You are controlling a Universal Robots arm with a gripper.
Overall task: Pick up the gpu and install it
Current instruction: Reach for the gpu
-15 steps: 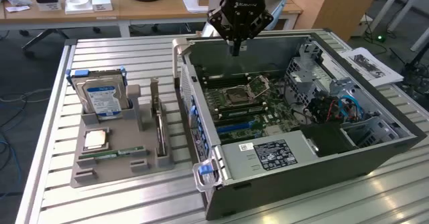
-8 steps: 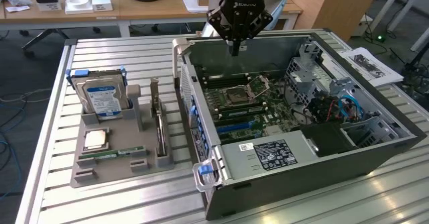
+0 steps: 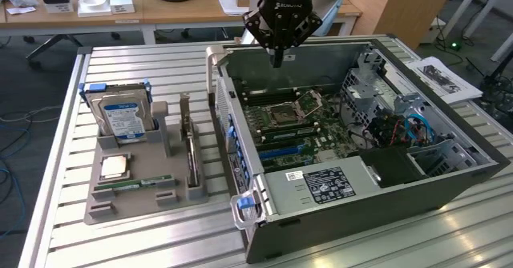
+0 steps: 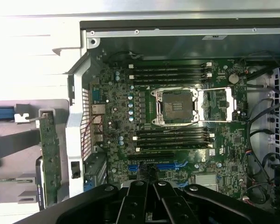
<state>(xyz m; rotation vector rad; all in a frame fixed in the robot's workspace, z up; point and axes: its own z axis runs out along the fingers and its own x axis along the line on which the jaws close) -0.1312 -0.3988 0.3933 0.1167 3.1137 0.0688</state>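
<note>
**Exterior view.** The gripper (image 3: 277,60) hangs over the far end of the open computer case (image 3: 361,220), above the motherboard (image 3: 297,130) and just behind the CPU socket (image 3: 292,107). Its fingers are pressed together into a single point with nothing between them.

The gpu (image 3: 191,154) is well away from them. It stands on edge in the grey holder (image 3: 128,211) on the slatted metal table (image 3: 120,244), towards the exterior view's left of the case. It sits in the holder's slot nearest the case wall, showing as a thin brownish strip.

The same holder carries three other parts:
- a hard drive (image 3: 122,121) with a blue-white label, standing upright at the far end
- a CPU chip (image 3: 115,167), lying flat
- a green RAM stick (image 3: 134,185), standing on edge nearer the camera

**Wrist view.** This view looks straight down into the case, so the board shows in far more detail than from outside. The socket (image 4: 176,106) has its metal frame swung open, with rows of dark memory slots on either side. The blue expansion slots (image 4: 170,165) lie close to the gripper's (image 4: 149,179) black linkage, whose fingers meet with no gap and hold nothing.

The card (image 4: 50,158) shows outside the case, beyond its perforated rear wall (image 4: 77,121). It is seen edge-on, with its silvery bracket at one end, and is apart from the fingers.
</note>
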